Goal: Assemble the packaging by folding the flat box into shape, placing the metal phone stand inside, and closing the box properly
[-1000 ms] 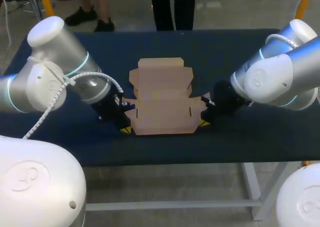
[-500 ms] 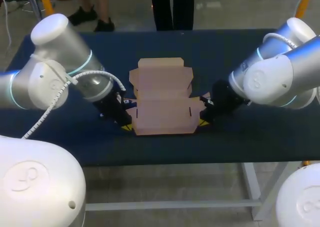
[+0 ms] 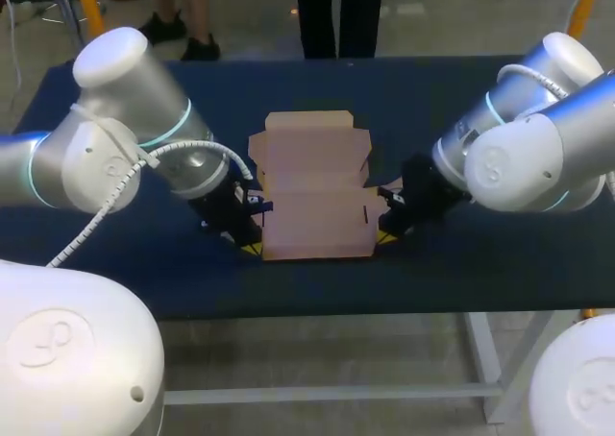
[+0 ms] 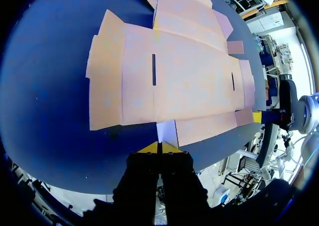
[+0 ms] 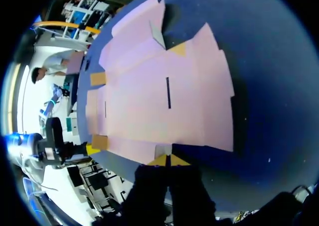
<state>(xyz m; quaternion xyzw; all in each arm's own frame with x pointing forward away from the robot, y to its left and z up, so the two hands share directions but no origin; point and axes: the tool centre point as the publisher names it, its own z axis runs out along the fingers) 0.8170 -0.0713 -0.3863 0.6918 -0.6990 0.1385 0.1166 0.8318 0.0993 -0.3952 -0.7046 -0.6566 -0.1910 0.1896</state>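
Observation:
The flat tan cardboard box [image 3: 315,201] lies unfolded in the middle of the dark blue table [image 3: 480,263]. My left gripper [image 3: 252,249] is shut, low at the box's front left corner. In the left wrist view the gripper [image 4: 159,147] has its yellow tips together, pressing against a small corner flap [image 4: 167,132] of the box [image 4: 189,86]. My right gripper [image 3: 384,236] is shut at the front right corner. Its own view shows this gripper [image 5: 168,160] touching a small flap [image 5: 162,150] of the box [image 5: 149,101]. No metal phone stand is in view.
The box's lid panel [image 3: 309,133] with its tabs points to the far side. Bare blue tabletop lies on both sides of the box and along the front edge [image 3: 317,306].
Both grippers have slid inward against the box's front corners, the left one further. The front side flaps have been pushed in and up, so the front panel looks narrower.

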